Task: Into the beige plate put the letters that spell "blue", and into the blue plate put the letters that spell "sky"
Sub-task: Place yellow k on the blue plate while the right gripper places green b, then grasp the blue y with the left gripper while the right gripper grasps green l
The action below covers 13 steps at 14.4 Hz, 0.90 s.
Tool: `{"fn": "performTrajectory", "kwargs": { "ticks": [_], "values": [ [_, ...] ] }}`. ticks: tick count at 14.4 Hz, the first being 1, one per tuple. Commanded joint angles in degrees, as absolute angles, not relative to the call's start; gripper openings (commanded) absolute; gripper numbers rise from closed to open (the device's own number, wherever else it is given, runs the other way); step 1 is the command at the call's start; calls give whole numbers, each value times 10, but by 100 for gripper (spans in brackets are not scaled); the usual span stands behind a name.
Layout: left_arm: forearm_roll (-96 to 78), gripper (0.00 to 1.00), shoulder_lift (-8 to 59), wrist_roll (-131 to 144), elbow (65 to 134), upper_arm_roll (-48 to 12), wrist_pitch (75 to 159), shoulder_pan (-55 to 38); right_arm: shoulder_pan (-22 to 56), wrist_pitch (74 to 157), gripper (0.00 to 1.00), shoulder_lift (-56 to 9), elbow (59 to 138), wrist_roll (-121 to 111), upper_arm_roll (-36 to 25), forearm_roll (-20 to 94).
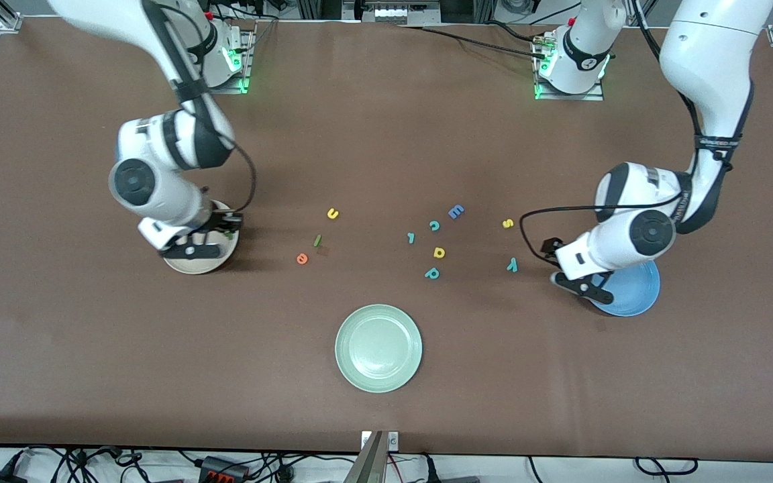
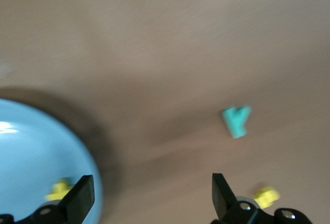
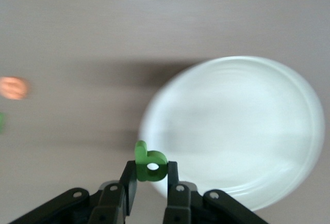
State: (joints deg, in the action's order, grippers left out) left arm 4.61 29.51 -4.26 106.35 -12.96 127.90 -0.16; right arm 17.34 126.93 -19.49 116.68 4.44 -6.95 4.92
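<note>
My right gripper (image 1: 192,252) (image 3: 150,175) hangs over the beige plate (image 1: 215,265) (image 3: 232,131), shut on the green b (image 3: 150,164). My left gripper (image 1: 584,287) (image 2: 151,195) is open and empty over the rim of the blue plate (image 1: 635,292) (image 2: 31,157), where a small blurred yellow letter (image 2: 59,189) lies. On the table beside that plate are the teal y (image 1: 512,265) (image 2: 236,121) and the yellow s (image 1: 508,223) (image 2: 266,196). The yellow u (image 1: 333,214), green l (image 1: 317,240) and orange e (image 1: 302,258) (image 3: 13,88) lie toward the beige plate.
A pale green plate (image 1: 378,347) sits nearest the front camera, mid-table. Loose in the middle lie a blue block E (image 1: 455,212), a teal c (image 1: 434,225), a small teal piece (image 1: 411,237), a yellow letter (image 1: 439,252) and a teal p (image 1: 432,273).
</note>
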Motion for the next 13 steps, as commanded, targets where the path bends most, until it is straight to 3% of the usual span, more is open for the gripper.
{"fn": "performTrajectory", "kwargs": {
  "ticks": [1,3,4,5,6,9,12,13],
  "values": [
    [55,100,316,57,1028,-133,1269,-51,116,1267,14,-236,1162,-36,-60,40],
    [57,100,338,111,1014,-132,1271,-76,106,1285,15,-254,1160,-47,-60,40],
    [57,100,348,138,1015,-132,1274,-77,106,1295,27,-259,1160,-46,-60,40],
    [59,100,357,145,1019,-131,1287,-75,108,1295,82,-258,1159,-36,-60,43],
    [61,100,360,145,1024,-131,1304,-75,111,1289,100,-251,1158,-34,-60,44],
    [62,100,372,147,1025,-131,1320,-76,123,1245,100,-206,1137,-34,-48,47],
    [62,99,378,142,1025,-130,1323,-70,190,1221,100,-213,1085,55,-31,53],
    [62,93,378,142,1025,-130,1323,-72,226,1228,100,-221,1078,110,-31,57]
  ]
}}
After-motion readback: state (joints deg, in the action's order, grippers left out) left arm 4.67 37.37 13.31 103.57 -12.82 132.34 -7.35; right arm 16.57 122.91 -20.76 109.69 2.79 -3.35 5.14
